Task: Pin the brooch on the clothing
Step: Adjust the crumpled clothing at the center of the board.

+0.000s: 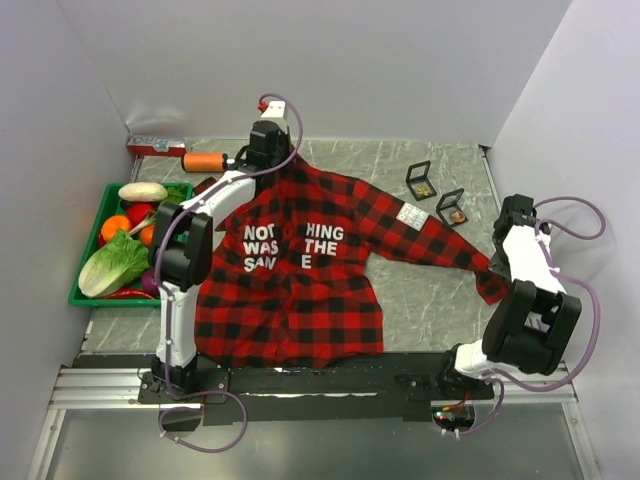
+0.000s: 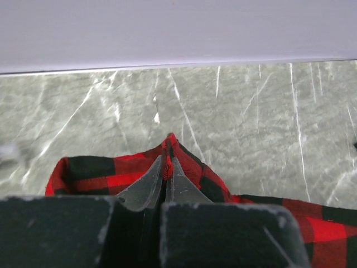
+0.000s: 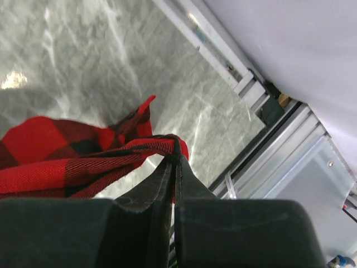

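The clothing (image 1: 290, 290), a red-and-black plaid shirt with white lettering, lies spread front-up on the marble table. My left gripper (image 1: 258, 160) is at its far edge by the collar, shut on a raised fold of plaid cloth (image 2: 184, 159) that sits between the fingertips (image 2: 167, 162). My right gripper (image 1: 499, 264) is at the end of the right sleeve, shut on the cuff edge (image 3: 139, 146), which is lifted off the table between the fingertips (image 3: 177, 159). Two small black open boxes (image 1: 419, 180) (image 1: 452, 207) beyond the sleeve each hold a tiny piece; whether either is the brooch is too small to tell.
A green crate (image 1: 88, 296) of vegetables stands left of the shirt. An orange cylinder (image 1: 205, 161) and a red box (image 1: 150, 147) lie at the back left. White walls close in the table on three sides; a metal rail (image 1: 330, 385) runs along the near edge.
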`<action>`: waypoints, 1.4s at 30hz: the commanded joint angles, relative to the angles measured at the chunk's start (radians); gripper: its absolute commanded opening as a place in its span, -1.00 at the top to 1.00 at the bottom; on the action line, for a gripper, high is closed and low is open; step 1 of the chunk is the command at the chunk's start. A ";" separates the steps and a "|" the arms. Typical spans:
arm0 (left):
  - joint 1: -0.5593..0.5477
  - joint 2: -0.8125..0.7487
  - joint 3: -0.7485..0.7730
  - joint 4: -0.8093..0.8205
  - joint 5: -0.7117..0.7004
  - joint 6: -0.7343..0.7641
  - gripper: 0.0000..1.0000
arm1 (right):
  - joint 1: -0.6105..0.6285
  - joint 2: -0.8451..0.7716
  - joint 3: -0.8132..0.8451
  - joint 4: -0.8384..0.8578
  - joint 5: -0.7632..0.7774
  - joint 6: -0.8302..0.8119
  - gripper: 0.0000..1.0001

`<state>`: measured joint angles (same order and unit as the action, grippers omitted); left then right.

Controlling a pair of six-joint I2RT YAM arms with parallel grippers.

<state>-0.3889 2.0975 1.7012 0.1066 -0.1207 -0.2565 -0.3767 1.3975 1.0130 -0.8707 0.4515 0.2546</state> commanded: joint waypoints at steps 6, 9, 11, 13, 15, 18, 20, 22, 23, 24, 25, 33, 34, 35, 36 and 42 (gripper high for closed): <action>0.001 0.142 0.256 -0.027 0.035 0.043 0.74 | -0.019 0.081 0.127 0.081 0.076 0.006 0.18; 0.001 0.127 0.268 -0.024 0.033 0.048 -0.43 | -0.018 0.037 0.136 0.099 0.066 0.000 -0.18; -0.001 0.104 0.264 -0.019 0.041 0.048 -0.94 | -0.005 -0.017 0.128 0.127 0.053 -0.009 -0.30; -0.002 0.087 0.258 -0.027 0.043 0.043 -0.93 | 0.019 -0.054 0.111 0.140 0.050 -0.029 -0.38; -0.010 0.055 0.244 -0.028 0.038 0.040 -0.93 | 0.079 -0.101 0.087 0.142 0.050 -0.037 -0.43; -0.036 -0.008 0.184 -0.028 0.004 0.024 -0.93 | 0.130 -0.156 0.038 0.145 -0.039 -0.022 -0.50; -0.074 -0.068 0.099 -0.018 0.007 -0.013 -0.93 | 0.147 -0.189 0.003 0.165 -0.106 0.008 -0.50; -0.129 -0.129 -0.012 0.022 0.026 -0.038 -0.93 | 0.151 -0.201 -0.056 0.193 -0.154 0.026 -0.50; -0.152 -0.146 -0.046 0.031 0.033 -0.059 -0.93 | 0.150 -0.207 -0.085 0.217 -0.228 0.038 -0.50; -0.174 -0.162 -0.076 0.041 0.026 -0.073 -0.93 | 0.159 -0.207 -0.099 0.229 -0.259 0.041 -0.49; -0.215 -0.184 -0.133 0.044 0.026 -0.087 -0.93 | 0.168 -0.210 -0.111 0.242 -0.284 0.046 -0.49; -0.308 -0.287 -0.343 -0.007 0.053 -0.285 -0.93 | 0.327 -0.149 -0.093 0.306 -0.395 0.081 -0.51; -0.308 -0.342 -0.366 -0.031 0.065 -0.297 -0.93 | 0.396 -0.128 -0.080 0.308 -0.395 0.090 -0.51; -0.306 -0.375 -0.374 -0.095 0.078 -0.305 -0.93 | 0.427 -0.117 -0.062 0.314 -0.401 0.106 -0.52; -0.303 -0.411 -0.383 -0.131 0.093 -0.303 -0.93 | 0.462 -0.106 -0.056 0.321 -0.422 0.112 -0.53; -0.167 -0.671 -0.420 -0.433 0.263 -0.244 -0.93 | 0.653 0.000 -0.065 0.470 -0.525 0.187 -0.54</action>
<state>-0.6476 1.6356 1.2797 -0.1707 0.0174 -0.5095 0.2012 1.3449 0.9218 -0.5156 -0.0010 0.3763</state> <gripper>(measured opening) 0.967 0.768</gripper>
